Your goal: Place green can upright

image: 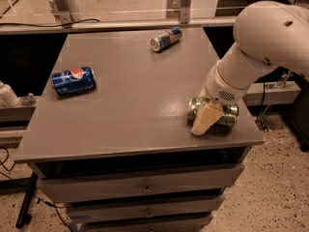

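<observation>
The green can (228, 115) lies on its side near the front right corner of the grey table (140, 100). It is light green with dark mottling. My gripper (206, 118) is down on the can, and its cream-coloured part crosses in front of the can's middle and hides it. The can shows on both sides of that part. The white arm (256, 52) comes down from the upper right.
A blue Pepsi can (73, 80) lies on its side at the table's left. A blue-and-silver Red Bull can (165, 38) lies at the back. The table's right and front edges are close to the green can. Drawers sit below the tabletop.
</observation>
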Controlling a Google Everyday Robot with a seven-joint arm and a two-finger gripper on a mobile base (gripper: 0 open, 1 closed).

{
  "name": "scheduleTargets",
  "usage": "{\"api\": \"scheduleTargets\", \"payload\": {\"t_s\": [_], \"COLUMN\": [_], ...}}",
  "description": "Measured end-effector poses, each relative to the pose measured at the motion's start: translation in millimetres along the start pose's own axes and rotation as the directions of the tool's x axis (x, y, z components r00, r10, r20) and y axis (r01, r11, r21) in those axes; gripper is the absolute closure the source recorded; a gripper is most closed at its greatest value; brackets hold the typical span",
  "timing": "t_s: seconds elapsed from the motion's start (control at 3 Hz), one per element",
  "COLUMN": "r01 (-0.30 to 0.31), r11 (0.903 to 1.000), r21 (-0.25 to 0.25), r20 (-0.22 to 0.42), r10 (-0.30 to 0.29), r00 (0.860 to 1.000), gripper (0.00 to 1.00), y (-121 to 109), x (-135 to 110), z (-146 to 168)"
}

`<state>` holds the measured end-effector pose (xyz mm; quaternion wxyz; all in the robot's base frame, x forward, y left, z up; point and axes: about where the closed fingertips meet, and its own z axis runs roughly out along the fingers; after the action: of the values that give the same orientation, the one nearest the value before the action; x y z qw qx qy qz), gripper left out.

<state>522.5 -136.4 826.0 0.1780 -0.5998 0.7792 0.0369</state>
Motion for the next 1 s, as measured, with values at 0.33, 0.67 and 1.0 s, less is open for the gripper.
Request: {"api": "scheduleTargets", "payload": {"t_s": [0.33,0.67,1.0], "r01": [-0.023,-0.077,-0.144], "r11": [0.9997,0.9967,0.9875], "r21": [-0.002,-0.028,-0.064], "r20": [-0.050,-0.032,0.086], "r10": [0.023,0.076,0.149], "r00": [0.999,0.997,0.985], "gripper": [0.64,0.87,1.00], "y": [-14,-31,-46], "x": [-1,-1,-6], "z": [-1,-15,-44]}}
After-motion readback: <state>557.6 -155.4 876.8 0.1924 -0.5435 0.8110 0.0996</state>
